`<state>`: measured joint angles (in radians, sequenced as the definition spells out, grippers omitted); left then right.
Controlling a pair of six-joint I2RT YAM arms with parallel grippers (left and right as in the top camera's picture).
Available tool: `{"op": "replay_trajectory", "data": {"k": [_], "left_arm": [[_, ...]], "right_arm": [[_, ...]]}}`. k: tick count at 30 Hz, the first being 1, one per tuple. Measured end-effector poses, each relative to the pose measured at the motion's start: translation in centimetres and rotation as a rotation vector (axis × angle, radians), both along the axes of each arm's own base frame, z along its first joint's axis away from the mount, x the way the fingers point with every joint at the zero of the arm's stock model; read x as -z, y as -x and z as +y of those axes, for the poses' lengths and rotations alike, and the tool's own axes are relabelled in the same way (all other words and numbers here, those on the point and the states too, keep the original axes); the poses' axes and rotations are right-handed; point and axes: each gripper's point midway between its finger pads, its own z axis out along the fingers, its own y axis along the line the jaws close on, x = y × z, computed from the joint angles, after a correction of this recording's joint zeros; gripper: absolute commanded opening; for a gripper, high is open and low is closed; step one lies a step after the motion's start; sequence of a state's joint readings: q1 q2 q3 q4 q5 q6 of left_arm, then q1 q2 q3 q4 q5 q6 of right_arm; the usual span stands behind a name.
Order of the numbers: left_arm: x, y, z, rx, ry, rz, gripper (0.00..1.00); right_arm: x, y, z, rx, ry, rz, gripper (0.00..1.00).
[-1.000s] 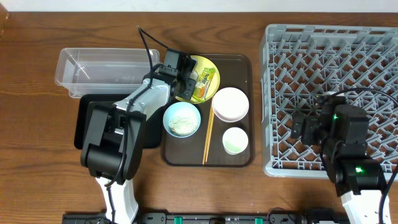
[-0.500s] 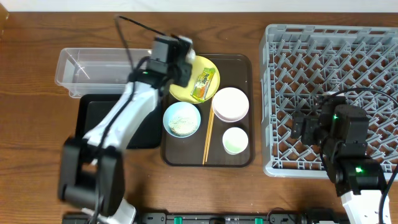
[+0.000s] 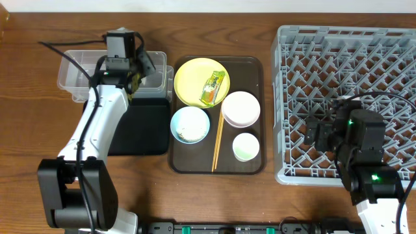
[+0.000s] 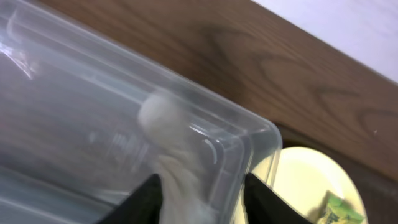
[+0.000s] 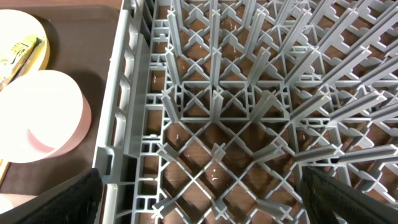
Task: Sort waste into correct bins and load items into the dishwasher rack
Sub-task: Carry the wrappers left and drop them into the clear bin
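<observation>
Waste-sorting is the step in hand. The left gripper (image 4: 202, 199) hangs over the near end of the clear plastic tub (image 3: 68, 71) with the crumpled white scrap (image 4: 171, 134) between its fingers. The jaws stand partly apart, and the wrist view shows a gap between the scrap and one finger, so the scrap looks let go rather than pinched. The blur leaves some doubt. It sits above the tub's inside, close to the corner wall.

Next, I judge, the arm should lift clear of the tub rim and go for the green-and-yellow snack wrapper (image 3: 213, 88), which lies flat on the yellow plate (image 3: 192, 75). A thin wrapper on a smooth plate will need a low, careful pinch.

The black tray (image 3: 140, 133) lies just beside the tub and partly under the left arm. On the dark brown serving tray (image 3: 257, 65) are the light blue bowl (image 3: 190, 125) with pale grains in it, the white bowl (image 3: 241, 108), the small white cup (image 3: 246, 147) and the chopsticks (image 3: 218, 143) — packed close, the chopsticks wedged between the bowls, so each pick has neighbours in its way.

The right gripper (image 5: 202, 202) is wide open and empty over the grey dishwasher rack (image 3: 279, 97), which holds nothing yet.
</observation>
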<state>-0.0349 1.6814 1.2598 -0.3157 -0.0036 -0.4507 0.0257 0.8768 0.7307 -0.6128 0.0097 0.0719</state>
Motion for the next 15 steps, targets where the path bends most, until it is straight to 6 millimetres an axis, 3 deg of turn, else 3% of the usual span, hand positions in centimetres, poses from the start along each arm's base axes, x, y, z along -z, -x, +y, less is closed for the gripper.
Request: {"op": "replay_trajectory", "data": {"k": [2, 8, 12, 15], "left_arm": [[0.0, 0.0, 0.0, -0.020, 0.019, 0.001, 0.59], [-0.3, -0.3, -1.9, 0.042, 0.073, -0.018, 0.60], [-0.5, 0.0, -6.0, 0.254, 0.020, -0.027, 0.63], [-0.1, 0.9, -10.3, 0.460, -0.055, -0.027, 0.64]], "right_arm": [[0.0, 0.0, 0.0, 0.000, 0.000, 0.000, 0.99], [0.0, 0.0, 0.0, 0.000, 0.000, 0.000, 0.99], [0.0, 0.0, 0.0, 0.000, 0.000, 0.000, 0.99], [0.0, 0.0, 0.0, 0.000, 0.000, 0.000, 0.99]]}}
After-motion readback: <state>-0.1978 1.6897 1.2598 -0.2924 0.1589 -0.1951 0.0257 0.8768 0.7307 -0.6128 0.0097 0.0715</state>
